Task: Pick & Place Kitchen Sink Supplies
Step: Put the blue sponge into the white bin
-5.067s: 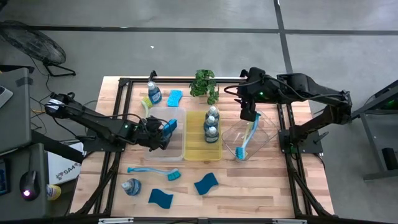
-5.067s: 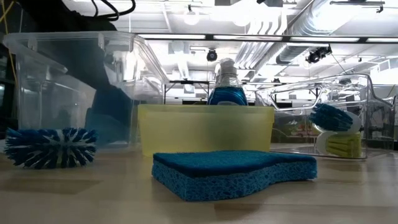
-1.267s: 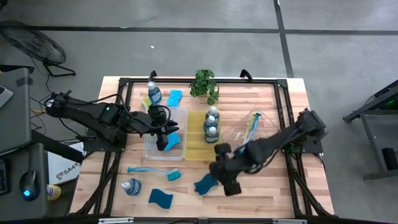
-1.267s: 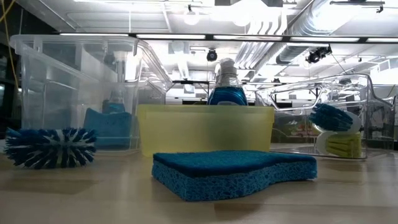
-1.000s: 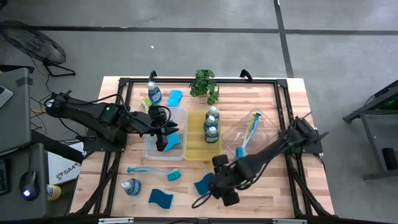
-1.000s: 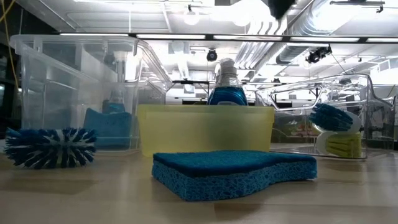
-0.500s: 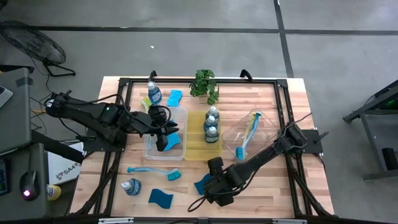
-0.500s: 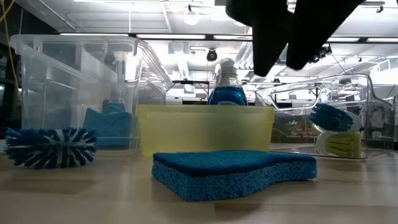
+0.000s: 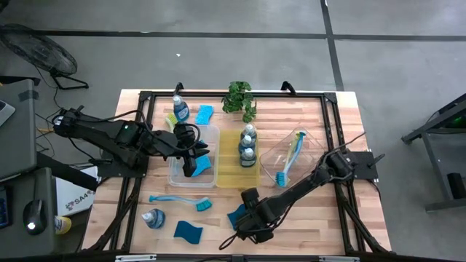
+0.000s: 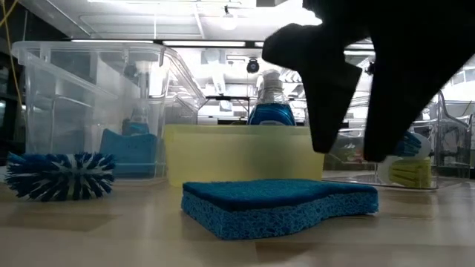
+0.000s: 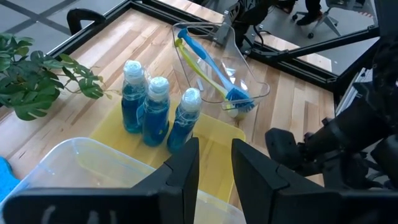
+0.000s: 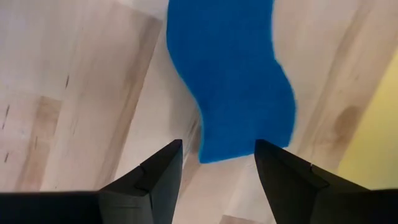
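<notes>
You are hanging the right claw (image 12: 214, 163), fingers parted, over the wavy blue sponge (image 12: 231, 78) at the counter's (image 9: 320, 225) lower middle; next, lower and close, while the left claw (image 11: 214, 165) waits slightly open above the clear tray (image 9: 173, 169).

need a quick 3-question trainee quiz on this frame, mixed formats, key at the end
1. True or false: the right pincer has already closed on the wavy blue sponge on the table.
2. How many soap bottles stand in the yellow tray?
3. Where are the long-handled brushes near the right arm? A) in the tilted clear tray B) in the yellow tray C) beside the potted plant

Key:
1. False. Its fingers stand open above the sponge, one to each side of the end.
2. Three, in a row.
3. A. Another blue brush lies loose on the table, left of the sponge.
</notes>
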Robot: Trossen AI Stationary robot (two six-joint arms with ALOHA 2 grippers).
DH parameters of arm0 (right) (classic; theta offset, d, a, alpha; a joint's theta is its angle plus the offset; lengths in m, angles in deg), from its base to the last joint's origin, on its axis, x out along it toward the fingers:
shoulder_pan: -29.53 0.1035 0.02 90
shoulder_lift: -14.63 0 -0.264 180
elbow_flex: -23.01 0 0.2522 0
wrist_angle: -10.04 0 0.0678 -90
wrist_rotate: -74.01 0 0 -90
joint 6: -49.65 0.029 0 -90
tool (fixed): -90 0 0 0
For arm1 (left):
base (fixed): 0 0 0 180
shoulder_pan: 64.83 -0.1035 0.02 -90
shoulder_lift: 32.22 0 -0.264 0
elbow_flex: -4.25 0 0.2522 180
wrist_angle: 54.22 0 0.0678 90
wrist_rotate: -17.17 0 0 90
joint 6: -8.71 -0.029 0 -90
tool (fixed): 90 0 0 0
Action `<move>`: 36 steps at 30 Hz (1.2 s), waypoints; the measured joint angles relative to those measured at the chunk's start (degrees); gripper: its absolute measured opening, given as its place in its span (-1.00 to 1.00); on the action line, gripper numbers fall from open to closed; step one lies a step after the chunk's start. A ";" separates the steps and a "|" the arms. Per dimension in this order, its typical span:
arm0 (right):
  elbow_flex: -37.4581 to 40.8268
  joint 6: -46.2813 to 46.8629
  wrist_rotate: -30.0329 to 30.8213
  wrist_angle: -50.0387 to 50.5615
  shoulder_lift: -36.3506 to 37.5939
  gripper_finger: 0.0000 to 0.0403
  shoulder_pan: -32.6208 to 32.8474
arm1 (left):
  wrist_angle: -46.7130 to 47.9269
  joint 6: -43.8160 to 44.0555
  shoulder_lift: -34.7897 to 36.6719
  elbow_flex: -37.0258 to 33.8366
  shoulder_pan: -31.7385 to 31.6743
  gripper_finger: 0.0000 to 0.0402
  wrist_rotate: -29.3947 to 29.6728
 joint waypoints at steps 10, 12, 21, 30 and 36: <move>1.42 -0.89 0.80 -2.57 -0.29 -0.06 0.23 | -0.01 0.00 0.00 0.00 0.00 -0.54 0.00; 3.15 -0.90 0.24 -3.55 -0.42 -0.09 0.21 | -0.02 0.00 0.00 0.00 0.00 -0.54 0.00; 9.71 2.03 -0.03 -9.40 0.10 -0.30 0.34 | 0.02 0.02 -0.02 0.00 0.00 -0.54 -0.33; 9.63 4.28 2.50 -9.75 -0.05 -0.56 0.51 | 0.57 0.02 -0.02 0.00 -0.01 -0.54 -0.38; 9.63 4.55 2.69 -9.84 -0.12 -0.74 0.51 | 1.19 0.07 -0.02 0.00 0.00 -0.54 -0.42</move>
